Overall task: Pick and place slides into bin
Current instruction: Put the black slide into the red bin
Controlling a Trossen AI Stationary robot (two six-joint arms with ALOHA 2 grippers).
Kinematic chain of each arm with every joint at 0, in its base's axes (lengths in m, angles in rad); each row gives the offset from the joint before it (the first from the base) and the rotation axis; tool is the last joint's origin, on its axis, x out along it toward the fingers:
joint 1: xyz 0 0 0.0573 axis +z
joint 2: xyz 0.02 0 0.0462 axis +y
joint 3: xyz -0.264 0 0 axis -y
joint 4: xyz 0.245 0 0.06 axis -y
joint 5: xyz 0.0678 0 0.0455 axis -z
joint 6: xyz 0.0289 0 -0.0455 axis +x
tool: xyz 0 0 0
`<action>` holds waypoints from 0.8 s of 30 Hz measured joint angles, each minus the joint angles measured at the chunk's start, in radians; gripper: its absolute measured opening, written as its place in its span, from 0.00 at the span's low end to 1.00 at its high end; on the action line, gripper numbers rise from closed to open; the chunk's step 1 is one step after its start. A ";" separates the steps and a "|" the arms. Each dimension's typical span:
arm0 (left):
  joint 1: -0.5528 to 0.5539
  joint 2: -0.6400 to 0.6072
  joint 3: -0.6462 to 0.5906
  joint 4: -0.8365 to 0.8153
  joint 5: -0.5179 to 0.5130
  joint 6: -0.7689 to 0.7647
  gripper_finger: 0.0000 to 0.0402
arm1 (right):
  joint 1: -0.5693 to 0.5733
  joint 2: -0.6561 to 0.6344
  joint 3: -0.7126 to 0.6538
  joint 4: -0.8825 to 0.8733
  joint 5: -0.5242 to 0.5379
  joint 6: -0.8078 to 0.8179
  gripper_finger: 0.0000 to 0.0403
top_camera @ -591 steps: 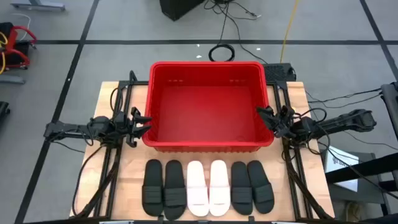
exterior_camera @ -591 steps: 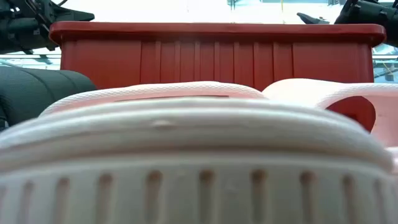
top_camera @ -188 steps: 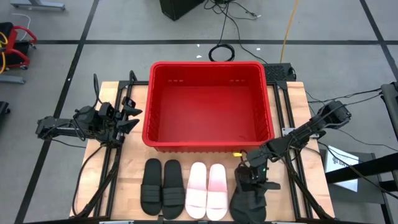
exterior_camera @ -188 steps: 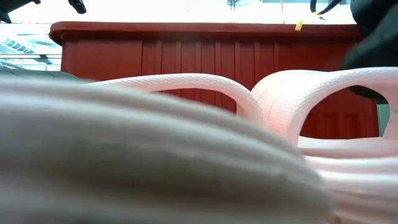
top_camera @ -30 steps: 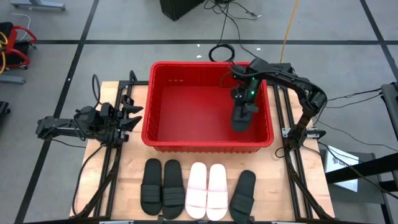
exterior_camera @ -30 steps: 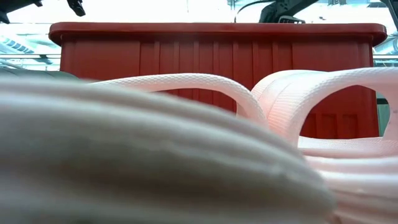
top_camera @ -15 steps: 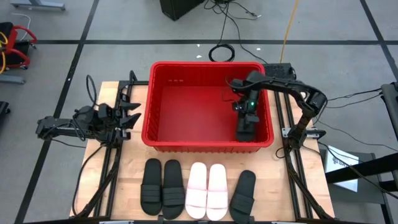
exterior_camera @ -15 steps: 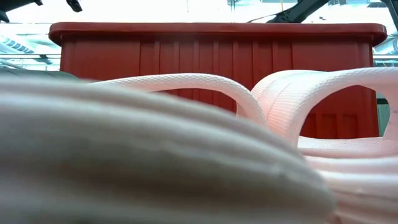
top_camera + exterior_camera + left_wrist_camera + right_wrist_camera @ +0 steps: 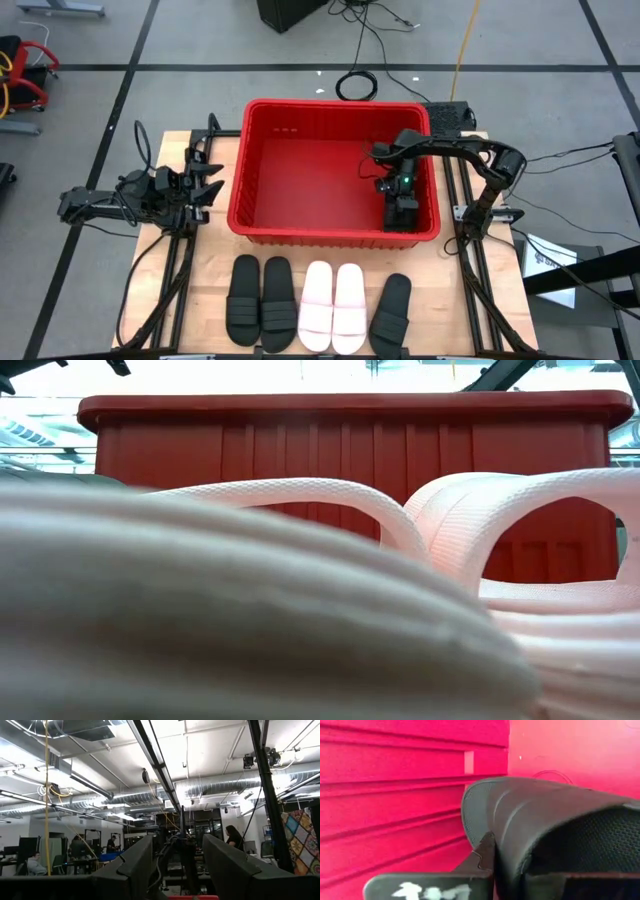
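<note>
So at this point the job was barely started: five of the six slides were sitting in a row on the wooden table (image 9: 205, 285) just in front of the big rectangular red plastic bin with the rolled rim (image 9: 335, 104), none of them dropped in yet as far as I could see. Going left to right along the bin's front wall, there was a pair of black ribbed-strap slides (image 9: 261, 300) lying side by side, then the two pale pink-white slides (image 9: 333, 305) right next to them, then one lone black slide (image 9: 392, 314) tilted a bit off the row. The left gripper (image 9: 206, 184) was parked off the bin's left wall, outside it, fingers spread apart and carrying nothing; its own wrist camera was just looking past its fingers into the room. The sixth slide, a black one (image 9: 402, 215), was inside the bin, down by the front right corner, and the right gripper (image 9: 398, 194) had it clamped. From the right wrist camera the black slide (image 9: 545, 830) filled the space between that claw's fingers with the red ribbed wall close behind it, so the fingers looked closed on it. I couldn't tell if the slide was resting on the bin floor or hanging just above it. My read: first drop about to happen, five left.
</note>
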 joint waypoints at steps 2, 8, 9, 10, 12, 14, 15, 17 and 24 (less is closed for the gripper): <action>0.000 0.000 0.000 0.000 0.000 0.003 0.46 | 0.005 0.000 -0.017 0.021 0.007 0.015 0.01; 0.000 0.000 0.000 0.000 0.000 0.012 0.46 | 0.006 0.001 -0.044 0.074 0.007 0.052 0.01; 0.000 0.000 0.000 -0.001 0.000 0.014 0.46 | 0.006 0.001 -0.044 0.080 0.009 0.052 0.02; 0.000 0.000 0.000 -0.001 0.000 0.016 0.46 | 0.006 0.001 -0.044 0.082 0.010 0.052 0.02; 0.000 0.000 0.000 -0.001 0.000 0.016 0.46 | 0.006 0.001 -0.044 0.084 0.036 0.052 0.05; 0.000 0.000 0.000 -0.001 0.000 0.016 0.46 | 0.006 0.001 -0.044 0.088 0.053 0.053 0.07; 0.000 0.000 0.000 -0.001 0.000 0.016 0.46 | 0.006 0.001 -0.044 0.089 0.056 0.052 0.09; 0.000 0.000 0.000 -0.001 0.000 0.017 0.46 | 0.006 0.001 -0.044 0.091 0.054 0.053 0.11; 0.000 0.000 0.000 -0.002 -0.008 0.018 0.46 | 0.009 0.001 -0.044 0.093 0.055 0.095 0.17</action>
